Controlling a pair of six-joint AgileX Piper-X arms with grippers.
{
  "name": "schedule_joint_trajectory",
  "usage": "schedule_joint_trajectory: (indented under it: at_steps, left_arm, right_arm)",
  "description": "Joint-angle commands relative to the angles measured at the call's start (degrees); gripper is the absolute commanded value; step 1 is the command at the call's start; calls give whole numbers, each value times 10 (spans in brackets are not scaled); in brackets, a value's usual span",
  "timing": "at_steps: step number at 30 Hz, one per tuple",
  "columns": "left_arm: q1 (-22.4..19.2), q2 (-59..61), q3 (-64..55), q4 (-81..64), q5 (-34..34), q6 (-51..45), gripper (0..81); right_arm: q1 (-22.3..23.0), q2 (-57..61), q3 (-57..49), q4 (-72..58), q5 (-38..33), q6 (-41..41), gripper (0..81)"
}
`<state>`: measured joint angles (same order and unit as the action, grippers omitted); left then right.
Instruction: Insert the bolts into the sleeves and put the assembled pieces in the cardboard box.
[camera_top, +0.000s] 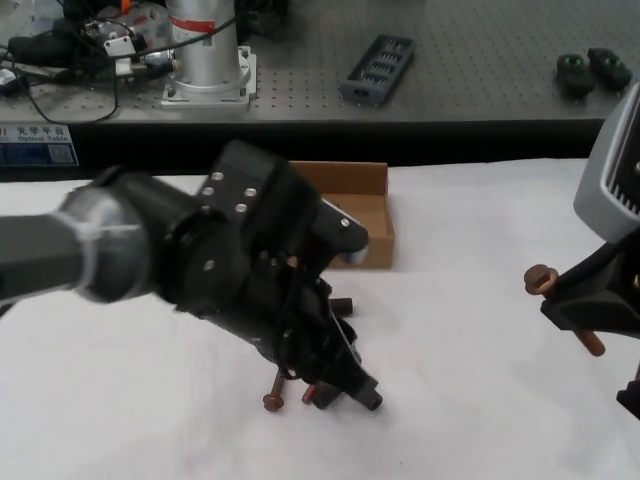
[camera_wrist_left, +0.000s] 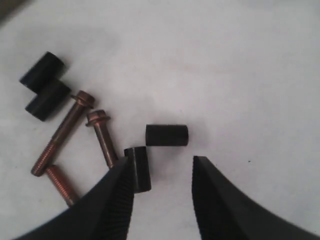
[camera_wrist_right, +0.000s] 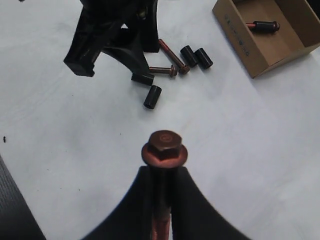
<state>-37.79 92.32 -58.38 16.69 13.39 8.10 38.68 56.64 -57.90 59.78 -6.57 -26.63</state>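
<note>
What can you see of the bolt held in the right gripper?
The bolt looks like copper-coloured metal, with a hex head on a round flange and a mark stamped on the head face. Its shank is clamped in the right gripper, with the head sticking out past the fingertips. In the high view it sits tilted, its other end poking out behind the gripper. It is held above the white cloth, bears no sleeve, and touches only the gripper.
</note>
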Motion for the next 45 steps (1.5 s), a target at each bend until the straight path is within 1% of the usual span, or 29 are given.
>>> schedule_joint_trajectory:
  at_steps: [1, 9, 15, 21, 30, 34, 45]
  left_arm:
    - [-3, 61, -61, 95, 1, 60, 286]
    - [-3, 93, -69, 107, -2, 79, 286]
    - [-4, 99, -69, 103, -13, 122, 286]
    - [-6, 112, -69, 102, -12, 121, 286]
    - [-19, 124, -69, 95, -12, 121, 286]
    - [-19, 133, -69, 74, -32, 121, 286]
    - [-19, 138, -71, 63, -42, 117, 284]
  right_arm:
    - [-2, -5, -2, 0, -9, -2, 20]
    - [-2, -5, -2, -2, -9, -17, 20]
    - [-2, -5, -2, -2, -9, -17, 20]
    - [-2, -5, -2, -2, -16, -17, 20]
    - [-2, -5, -2, -2, -18, -17, 20]
    - [-2, -5, -2, -2, -18, -17, 20]
    - [-2, -5, -2, -2, -18, -17, 20]
